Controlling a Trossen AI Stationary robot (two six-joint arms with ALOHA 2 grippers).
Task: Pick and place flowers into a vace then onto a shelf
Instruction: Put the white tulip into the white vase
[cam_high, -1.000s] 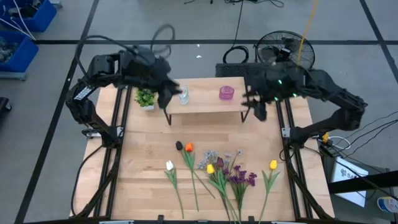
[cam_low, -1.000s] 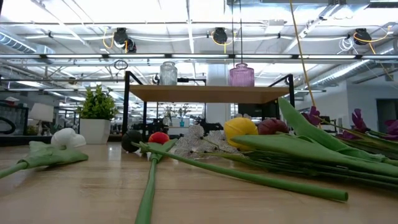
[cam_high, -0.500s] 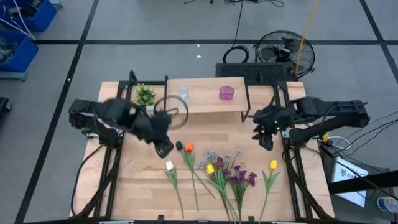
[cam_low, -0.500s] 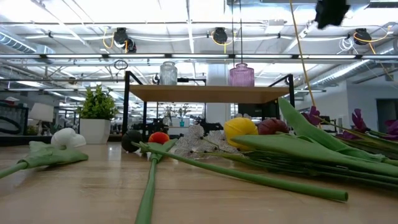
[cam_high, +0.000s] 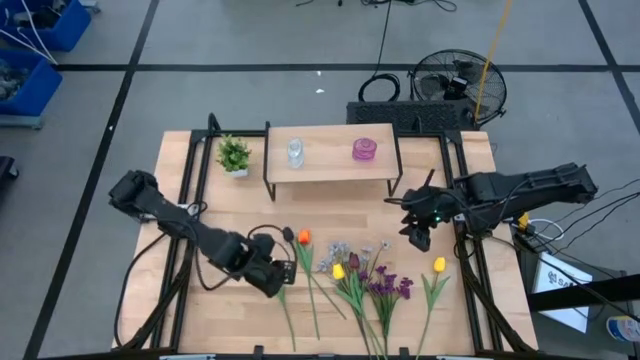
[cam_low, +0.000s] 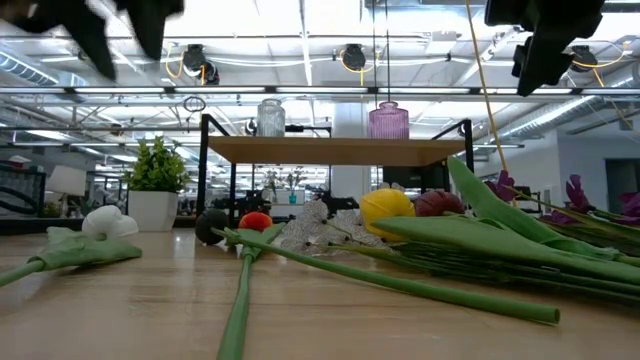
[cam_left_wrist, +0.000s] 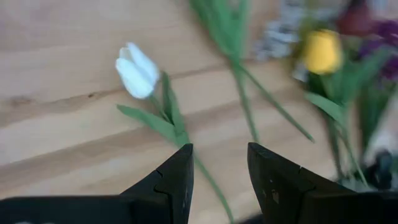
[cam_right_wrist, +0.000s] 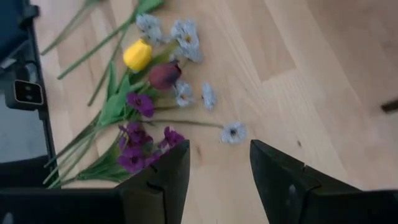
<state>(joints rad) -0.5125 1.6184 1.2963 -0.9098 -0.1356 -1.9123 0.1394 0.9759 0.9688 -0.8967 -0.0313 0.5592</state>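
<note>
Left claw open, above white tulip | right claw open, beside the flowers lying loose on desk | we judge stems light, springy, blooms crushable; pinch mid-stem | shelf carries vases.
</note>
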